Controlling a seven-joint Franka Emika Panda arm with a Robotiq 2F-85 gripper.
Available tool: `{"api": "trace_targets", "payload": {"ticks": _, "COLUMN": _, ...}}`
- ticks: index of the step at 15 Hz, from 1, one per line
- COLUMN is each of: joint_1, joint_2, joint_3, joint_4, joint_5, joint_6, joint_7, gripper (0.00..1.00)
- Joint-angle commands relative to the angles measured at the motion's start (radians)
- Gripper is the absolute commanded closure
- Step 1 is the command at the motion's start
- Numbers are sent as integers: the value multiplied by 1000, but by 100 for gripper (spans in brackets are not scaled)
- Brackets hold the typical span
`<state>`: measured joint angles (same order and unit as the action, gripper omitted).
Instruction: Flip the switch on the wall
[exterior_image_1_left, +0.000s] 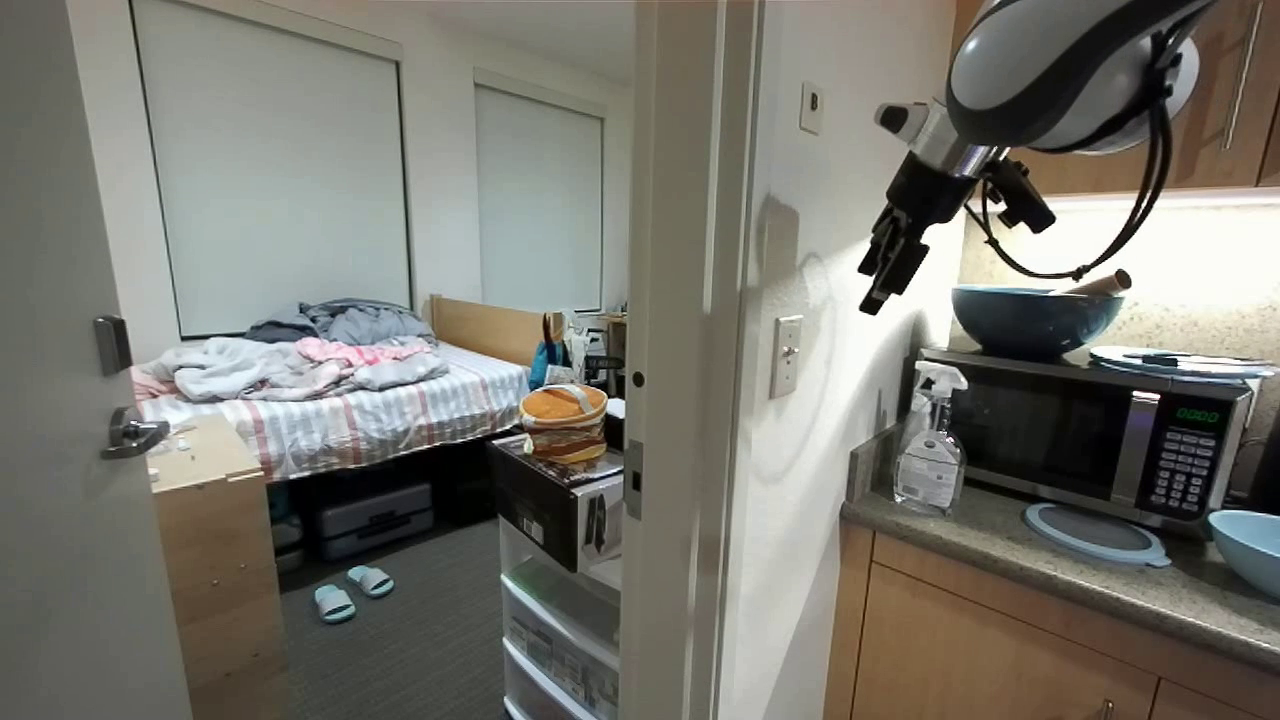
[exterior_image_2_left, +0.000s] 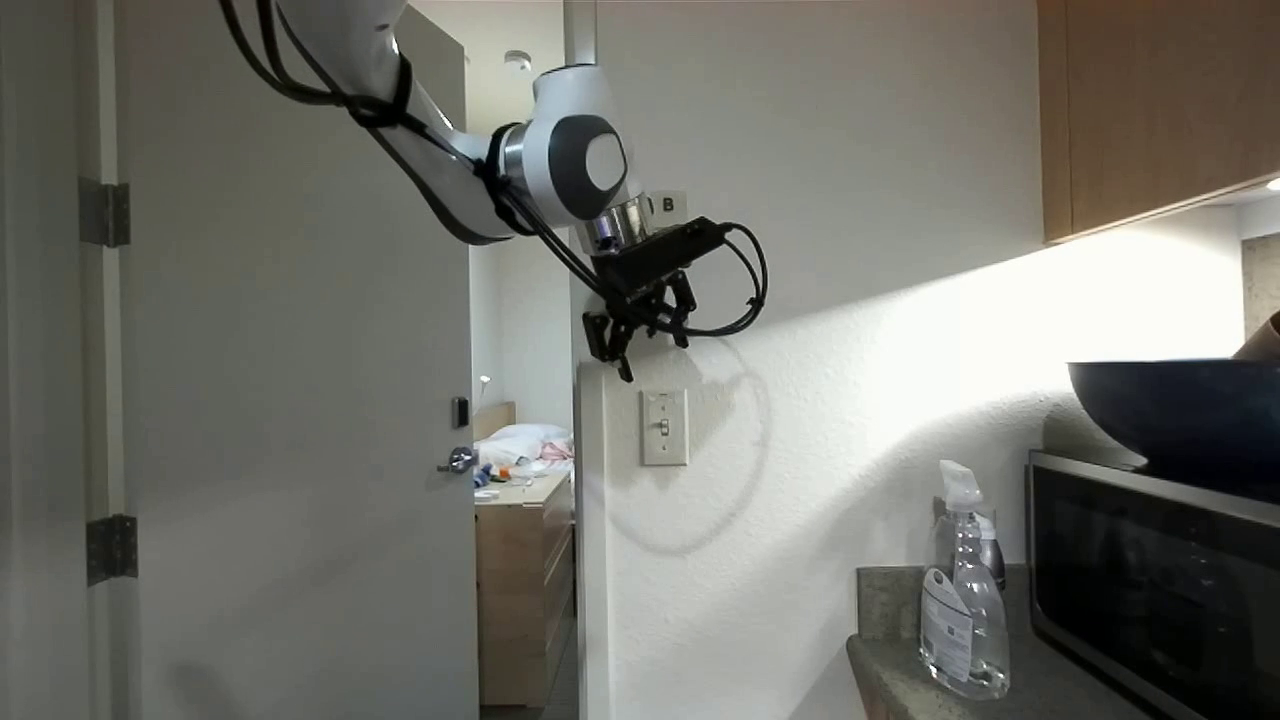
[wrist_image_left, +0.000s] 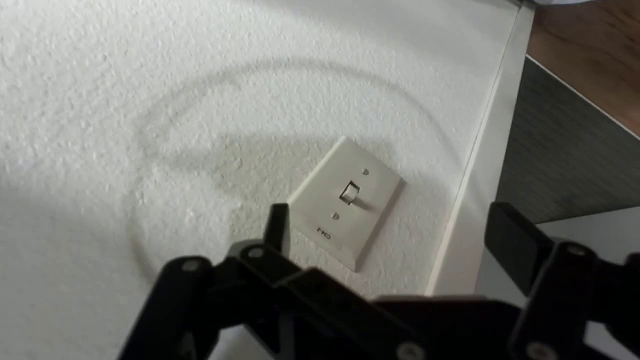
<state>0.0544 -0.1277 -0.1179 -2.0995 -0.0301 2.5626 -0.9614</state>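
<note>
The switch, an off-white plate with a small toggle lever, is on the off-white wall (exterior_image_2_left: 850, 180) near the door frame. It shows in both exterior views (exterior_image_1_left: 787, 357) (exterior_image_2_left: 664, 428) and in the middle of the wrist view (wrist_image_left: 320, 212). I cannot tell for sure whether the lever points up or down. My black gripper (exterior_image_2_left: 653, 358) is open and empty, above the switch and apart from it. In an exterior view the gripper (exterior_image_1_left: 876, 285) stands out from the wall, tilted downward. In the wrist view the spread fingers (wrist_image_left: 395, 230) stand either side of the plate's lower part.
A door frame edge (exterior_image_2_left: 593, 540) runs close beside the switch, with an open grey door (exterior_image_2_left: 300, 350) beyond. A small plate marked B (exterior_image_1_left: 811, 108) is higher on the wall. A spray bottle (exterior_image_1_left: 930, 450), microwave (exterior_image_1_left: 1030, 425) and bowl (exterior_image_1_left: 1035, 320) stand at the counter.
</note>
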Motion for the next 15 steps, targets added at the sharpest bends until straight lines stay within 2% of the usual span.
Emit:
{"api": "trace_targets", "payload": {"ticks": 1, "joint_1": -15, "joint_2": 5, "joint_3": 17, "joint_4": 6, "joint_5": 10, "joint_6": 1, "joint_7": -16, "gripper": 0}}
{"api": "trace_targets", "payload": {"ticks": 6, "joint_1": -11, "joint_2": 85, "joint_3": 14, "joint_4": 41, "joint_5": 74, "joint_6": -31, "joint_7": -77, "gripper": 0}}
{"api": "trace_targets", "payload": {"ticks": 12, "joint_1": -38, "joint_2": 168, "joint_3": 36, "joint_4": 77, "joint_5": 144, "joint_6": -29, "joint_7": -153, "gripper": 0}}
{"api": "trace_targets", "payload": {"ticks": 14, "joint_1": -52, "joint_2": 166, "joint_3": 41, "joint_4": 81, "joint_5": 111, "joint_6": -48, "joint_7": -121, "gripper": 0}}
{"api": "trace_targets", "payload": {"ticks": 15, "joint_1": -49, "joint_2": 162, "joint_3": 49, "joint_4": 60, "joint_5": 102, "joint_6": -16, "joint_7": -89, "gripper": 0}}
